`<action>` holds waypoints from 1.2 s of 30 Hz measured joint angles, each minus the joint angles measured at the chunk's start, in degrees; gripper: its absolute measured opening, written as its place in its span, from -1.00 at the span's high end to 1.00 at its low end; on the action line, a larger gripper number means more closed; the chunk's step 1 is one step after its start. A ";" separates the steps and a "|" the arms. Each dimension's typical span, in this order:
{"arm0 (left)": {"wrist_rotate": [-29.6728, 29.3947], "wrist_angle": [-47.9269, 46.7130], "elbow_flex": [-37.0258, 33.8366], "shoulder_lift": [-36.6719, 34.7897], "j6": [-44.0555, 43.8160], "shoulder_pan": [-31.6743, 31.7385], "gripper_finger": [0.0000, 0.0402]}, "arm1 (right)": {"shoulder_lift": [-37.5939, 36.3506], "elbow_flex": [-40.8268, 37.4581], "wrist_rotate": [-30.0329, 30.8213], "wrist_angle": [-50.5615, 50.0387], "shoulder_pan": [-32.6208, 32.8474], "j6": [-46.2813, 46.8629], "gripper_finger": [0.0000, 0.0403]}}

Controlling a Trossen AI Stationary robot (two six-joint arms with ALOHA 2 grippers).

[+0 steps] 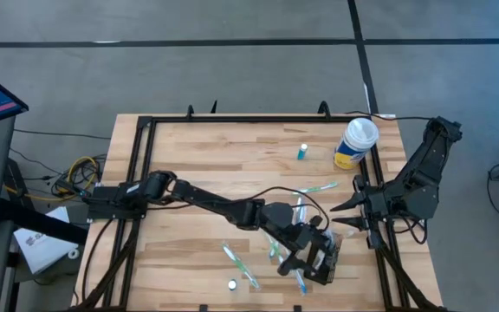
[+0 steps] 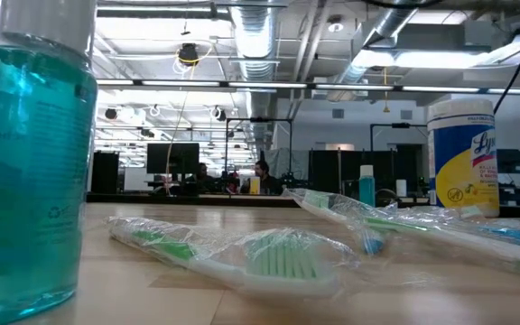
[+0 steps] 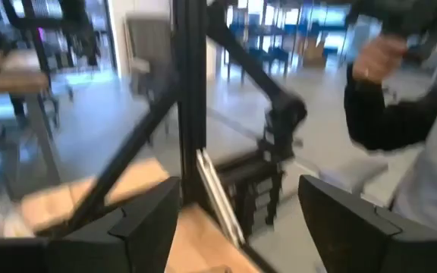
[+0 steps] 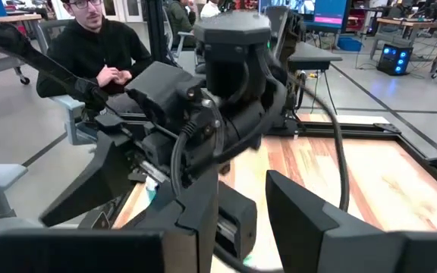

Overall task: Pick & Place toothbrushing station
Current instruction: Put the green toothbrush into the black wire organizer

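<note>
The toothbrushing station [image 1: 330, 256] is a small black box with mesh-like sides, standing on the wooden table near its front right. My left gripper [image 1: 312, 258] hangs over it, partly hiding it. In the left wrist view that gripper [image 3: 237, 199] is open with nothing between its fingers, looking past the table's edge. My right gripper [image 1: 343, 216] waits open at the table's right edge, pointing toward the table's left, and faces the left arm in its own wrist view [image 4: 240, 199].
Several wrapped toothbrushes [image 1: 319, 187] [image 1: 232, 256] [image 2: 242, 253] lie around the station. A yellow-and-blue canister [image 1: 355, 143] and a small blue bottle [image 1: 302, 152] stand at the far right. A blue mouthwash bottle [image 2: 25, 153] stands close to the low camera. A person [image 4: 89, 53] sits beyond the table.
</note>
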 joint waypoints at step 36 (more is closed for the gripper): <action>-24.43 -7.45 -48.88 -24.20 -11.48 4.18 0.12 | 0.09 -0.02 0.00 0.20 -0.05 0.02 0.49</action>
